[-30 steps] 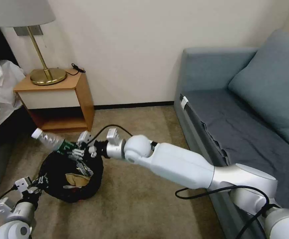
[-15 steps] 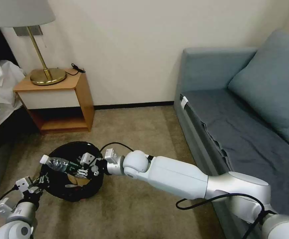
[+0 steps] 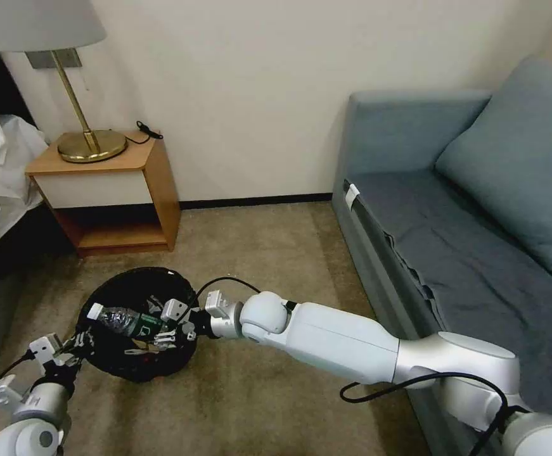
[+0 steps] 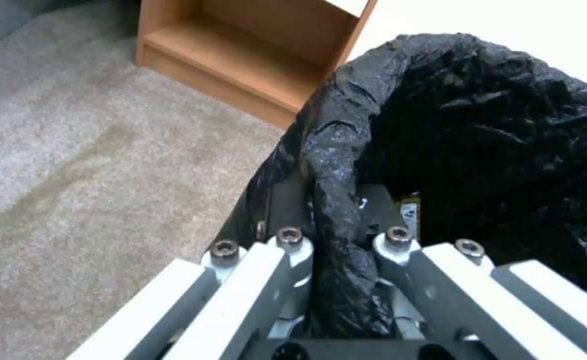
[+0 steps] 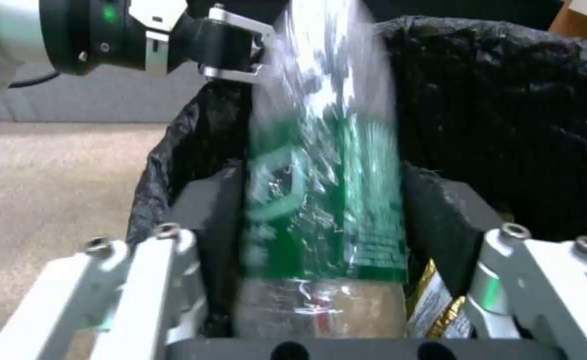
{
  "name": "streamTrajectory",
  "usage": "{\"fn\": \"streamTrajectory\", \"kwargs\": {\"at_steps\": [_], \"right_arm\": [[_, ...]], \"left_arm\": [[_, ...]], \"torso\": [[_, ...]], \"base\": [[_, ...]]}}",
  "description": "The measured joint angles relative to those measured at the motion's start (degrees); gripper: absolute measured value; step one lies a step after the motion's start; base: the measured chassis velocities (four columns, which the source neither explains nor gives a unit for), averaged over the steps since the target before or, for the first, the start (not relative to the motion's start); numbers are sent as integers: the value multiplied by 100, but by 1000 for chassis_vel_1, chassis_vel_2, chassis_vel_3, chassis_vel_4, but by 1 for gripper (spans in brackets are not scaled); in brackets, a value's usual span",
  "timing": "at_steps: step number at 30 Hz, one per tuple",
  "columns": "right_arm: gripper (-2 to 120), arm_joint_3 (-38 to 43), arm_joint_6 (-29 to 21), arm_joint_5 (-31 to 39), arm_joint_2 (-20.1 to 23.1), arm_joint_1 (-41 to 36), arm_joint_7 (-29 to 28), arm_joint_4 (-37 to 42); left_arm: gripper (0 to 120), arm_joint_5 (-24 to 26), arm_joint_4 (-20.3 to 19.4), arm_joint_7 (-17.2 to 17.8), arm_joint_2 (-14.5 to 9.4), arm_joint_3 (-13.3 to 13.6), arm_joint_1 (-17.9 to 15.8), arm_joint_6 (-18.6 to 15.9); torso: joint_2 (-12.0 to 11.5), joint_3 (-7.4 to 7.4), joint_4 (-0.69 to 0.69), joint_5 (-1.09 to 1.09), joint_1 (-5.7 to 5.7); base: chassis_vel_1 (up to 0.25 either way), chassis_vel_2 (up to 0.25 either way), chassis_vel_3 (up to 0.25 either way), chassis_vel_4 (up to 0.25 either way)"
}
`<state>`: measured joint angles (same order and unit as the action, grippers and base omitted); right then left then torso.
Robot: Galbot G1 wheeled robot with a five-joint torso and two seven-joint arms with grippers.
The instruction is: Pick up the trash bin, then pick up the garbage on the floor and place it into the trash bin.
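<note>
Bottle (image 3: 125,320) leaving right pincer (image 3: 165,329) over bin (image 3: 137,367).

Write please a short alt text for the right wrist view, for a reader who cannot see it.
The right tool releases a clear bottle with green label from between its two dark pads, holding it over the open trash bin lined with a black bag. Beyond the bottle, the left tool clamps the bin's rim, and a yellow-silver wrapper lies inside.

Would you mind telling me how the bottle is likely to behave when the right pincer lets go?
The bottle looks clear and empty, so probably light. Its crinkled wall suggests it gives under the right pincer. Being round, it may roll, though the bin should hold it.
</note>
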<state>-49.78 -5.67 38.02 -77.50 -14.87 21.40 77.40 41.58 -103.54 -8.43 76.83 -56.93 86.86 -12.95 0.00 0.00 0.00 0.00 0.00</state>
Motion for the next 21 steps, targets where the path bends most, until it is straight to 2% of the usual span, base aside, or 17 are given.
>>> {"fn": "streamTrajectory", "kwargs": {"at_steps": [8, 10, 16, 19, 21], "right_arm": [[95, 60, 22, -49, 7, 0, 34, -32], [98, 110, 35, -57, 11, 2, 37, -31], [100, 437, 48, -45, 158, 93, 37, 161], [100, 719, 48, 30, 408, 143, -115, 444], [100, 801, 47, 57, 502, 125, -217, 546]], "left_arm": [[5, 45, 2, 14, -31, 0, 13, -9], [5, 60, 10, 24, -38, 0, 14, -16], [5, 230, 46, 162, -59, 25, 12, -135], [5, 339, 108, 459, -7, 89, -30, -290], [5, 353, 129, 527, 18, 102, -45, -325]], "torso": [[0, 0, 0, 0, 0], [0, 0, 0, 0, 0], [0, 0, 1, 0, 0], [0, 0, 0, 0, 0], [0, 0, 1, 1, 0]], "base": [[0, 0, 0, 0], [0, 0, 0, 0], [0, 0, 0, 0], [0, 0, 0, 0], [0, 0, 0, 0]]}}
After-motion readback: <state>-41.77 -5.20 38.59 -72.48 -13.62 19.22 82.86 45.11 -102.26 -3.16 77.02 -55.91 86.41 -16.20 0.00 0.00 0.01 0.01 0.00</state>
